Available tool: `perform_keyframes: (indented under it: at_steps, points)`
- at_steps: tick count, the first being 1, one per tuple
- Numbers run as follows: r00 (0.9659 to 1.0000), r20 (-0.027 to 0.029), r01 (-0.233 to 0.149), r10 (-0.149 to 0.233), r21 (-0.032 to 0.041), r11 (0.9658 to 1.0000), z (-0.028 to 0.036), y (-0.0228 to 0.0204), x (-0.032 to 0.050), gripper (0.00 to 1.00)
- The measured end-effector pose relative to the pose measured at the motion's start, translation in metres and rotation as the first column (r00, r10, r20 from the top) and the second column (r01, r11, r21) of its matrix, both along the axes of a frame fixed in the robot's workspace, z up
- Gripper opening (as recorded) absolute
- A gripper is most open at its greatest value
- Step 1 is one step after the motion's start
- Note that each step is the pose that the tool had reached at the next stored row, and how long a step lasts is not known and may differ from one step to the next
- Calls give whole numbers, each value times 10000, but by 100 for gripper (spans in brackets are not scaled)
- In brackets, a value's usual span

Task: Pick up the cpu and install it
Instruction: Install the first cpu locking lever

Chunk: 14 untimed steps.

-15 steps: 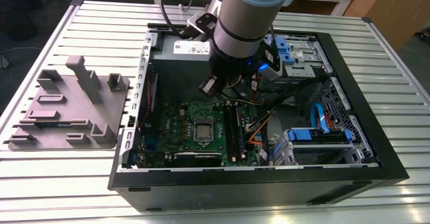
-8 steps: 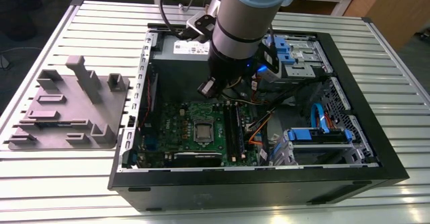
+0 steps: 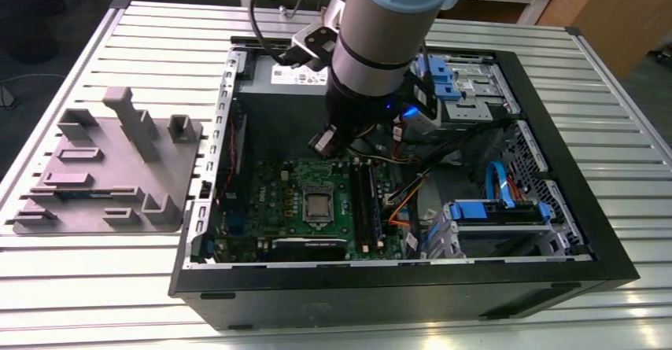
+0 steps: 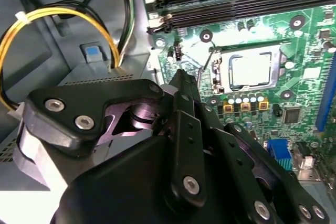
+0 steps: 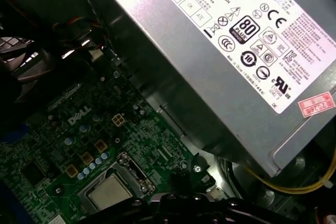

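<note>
The cpu (image 3: 318, 204) is a small silver square lying inside the socket frame of the green board (image 3: 283, 197), in the middle of the open computer case. Both wrist views show the cpu (image 4: 251, 70) (image 5: 109, 192) flat in that frame. My gripper (image 3: 323, 141) hangs above the board's far edge, a short way from the socket and not touching the chip. In the second wrist view the gripper (image 4: 181, 77) has its black fingers drawn together with nothing between them.
A big grey labelled power supply (image 5: 226, 51) sits close by the gripper. Yellow and black cables (image 4: 63, 14) loop beside it. Black memory slots (image 4: 236, 3) run along the socket. A grey tray (image 3: 105, 169) with raised fixtures lies at the exterior view's left, outside the case.
</note>
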<state>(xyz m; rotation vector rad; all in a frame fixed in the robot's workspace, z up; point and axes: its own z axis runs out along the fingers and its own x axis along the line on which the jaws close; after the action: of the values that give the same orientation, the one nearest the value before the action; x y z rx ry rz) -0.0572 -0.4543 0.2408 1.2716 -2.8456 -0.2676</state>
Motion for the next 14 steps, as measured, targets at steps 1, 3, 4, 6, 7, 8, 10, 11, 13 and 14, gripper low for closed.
perform_keyframes:
  at_steps: [1, 3, 4, 6, 7, 8, 10, 11, 13, 14]
  points:
    - [10000, 0, 20, -20, -22, 10000, 0, -7, 0, 10]
    - [10000, 0, 64, -64, -59, 10000, -2, -20, 0, 10]
    - [10000, 0, 88, -88, -67, 9999, -3, -29, 0, 10]
    - [9999, 0, 147, -147, -77, 9999, -5, -46, 0, 10]
    - [9998, 0, 181, -181, -79, 9998, -6, -55, 0, 10]
    - [9998, 0, 217, -217, -82, 9997, -7, -63, 0, 10]
    - [9996, 1, 279, -279, -92, 9996, -8, -68, 0, 10]
    - [9996, 1, 281, -281, -93, 9996, -8, -68, 0, 10]
    - [9996, 0, 284, -284, -97, 9995, -8, -69, 0, 10]
    - [9995, 0, 311, -312, -98, 9995, -8, -71, 0, 10]
